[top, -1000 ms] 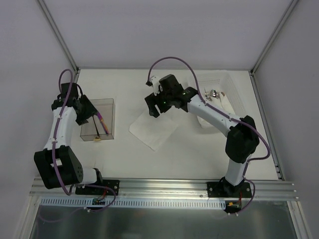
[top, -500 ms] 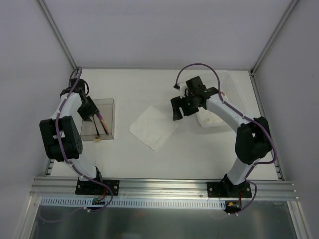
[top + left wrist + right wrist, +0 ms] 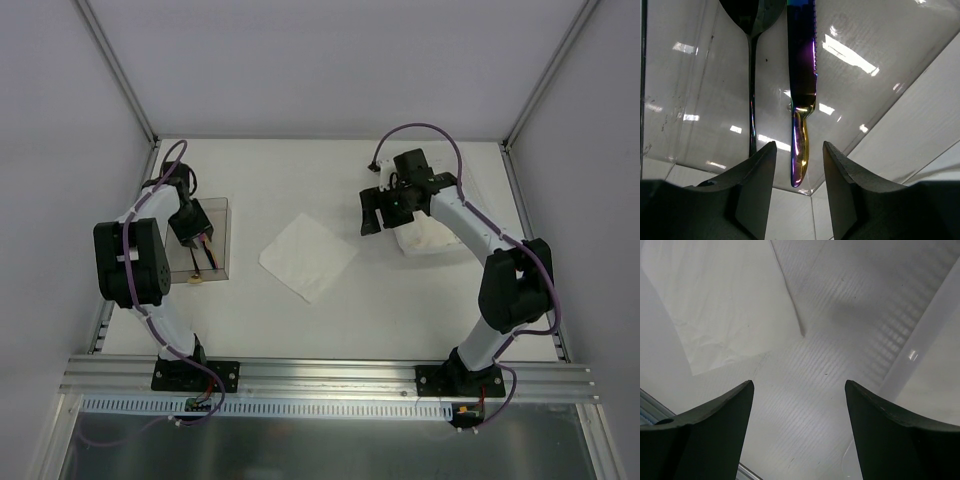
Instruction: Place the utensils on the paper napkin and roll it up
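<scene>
At the left of the overhead view, the left gripper (image 3: 190, 226) was held over the clear box (image 3: 226, 212), where both utensils lay. Through the left wrist camera its jaws were seen spread and empty, one on each side of the handle end of the rainbow knife (image 3: 803, 85), which ran up the middle of the frame with its toothed blade toward the top; no contact could be made out. The black spoon (image 3: 752, 75) lay just beside the knife, toward the left of that frame, its bowl cut off at the top edge. The napkin (image 3: 308, 256) was spread flat on the table (image 3: 400, 300) at the centre of the overhead view, with nothing on it. The right gripper (image 3: 372, 210) was held between the napkin and the white tray (image 3: 425, 247), jaws wide apart and empty. The first pickup was judged to be in hand. The next move was judged to call for the left jaws to be lowered and pressed onto the thin handle without the spoon or the box wall being caught.
</scene>
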